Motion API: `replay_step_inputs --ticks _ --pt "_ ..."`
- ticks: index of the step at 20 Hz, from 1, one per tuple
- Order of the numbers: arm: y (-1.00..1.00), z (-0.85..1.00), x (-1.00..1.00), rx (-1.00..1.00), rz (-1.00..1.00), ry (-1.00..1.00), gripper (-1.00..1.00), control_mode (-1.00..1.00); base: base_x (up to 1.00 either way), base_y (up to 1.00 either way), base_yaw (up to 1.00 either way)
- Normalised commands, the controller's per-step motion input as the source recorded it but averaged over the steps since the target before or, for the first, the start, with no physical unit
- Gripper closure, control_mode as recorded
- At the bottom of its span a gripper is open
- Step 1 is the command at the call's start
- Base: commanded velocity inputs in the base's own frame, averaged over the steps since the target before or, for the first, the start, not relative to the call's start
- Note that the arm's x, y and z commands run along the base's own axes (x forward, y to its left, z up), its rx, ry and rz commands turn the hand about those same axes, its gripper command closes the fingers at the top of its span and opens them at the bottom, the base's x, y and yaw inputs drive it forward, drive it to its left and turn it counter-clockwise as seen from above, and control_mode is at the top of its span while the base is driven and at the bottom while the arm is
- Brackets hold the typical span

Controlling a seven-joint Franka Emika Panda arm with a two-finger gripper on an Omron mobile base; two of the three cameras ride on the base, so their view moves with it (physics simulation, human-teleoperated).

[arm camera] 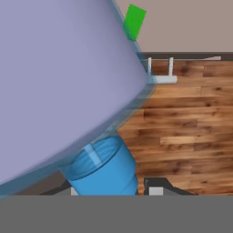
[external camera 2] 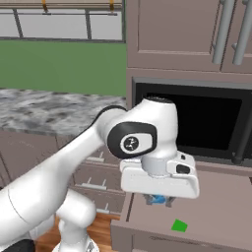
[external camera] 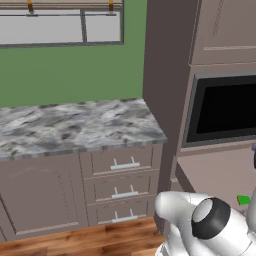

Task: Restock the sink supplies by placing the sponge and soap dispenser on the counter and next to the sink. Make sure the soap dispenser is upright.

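**End effector clamping the soap dispenser over an open drawer**

Left base view: the marbled bench (external camera: 75,125) is running along the green wall, sitting over mauve-brown cabinet fronts whose three drawers (external camera: 122,186) are carrying silver handles. A window (external camera: 60,22) is showing above it. To the right, a tall cabinet is housing a black oven (external camera: 225,107), and a small green sponge (external camera: 243,200) is lying on the pale surface below the oven. The arm's white elbow is rising at the lower right.

Right base view: the arm is reaching across to the tall cabinet, its hand pointing down over an open drawer (external camera 2: 216,206) beneath the oven (external camera 2: 197,120). The end effector (external camera 2: 158,200) is sitting just under the white hand body, with a bit of blue showing between its fingers. The sponge (external camera 2: 179,226) is lying in the drawer, near the end effector but apart from it.

Hand view: the soap dispenser (arm camera: 59,82) is looming close, its lavender-grey body tilted and its blue pump nozzle (arm camera: 102,170) pointing toward the fingertips. The end effector is gripping it narrowly. The sponge (arm camera: 134,21) is peeking past the bottle's edge, and wooden floor (arm camera: 186,127) is showing beyond.
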Motion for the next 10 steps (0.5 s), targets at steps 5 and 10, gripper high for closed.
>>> replay_step_inputs --ticks 5,10 --pt "0.92 0.33 -0.12 -0.01 0.00 0.00 1.00 -1.00 0.00 0.00 0.00" --pt "0.82 0.45 0.00 0.00 0.03 0.00 1.00 -1.00 0.00 0.00 0.00"
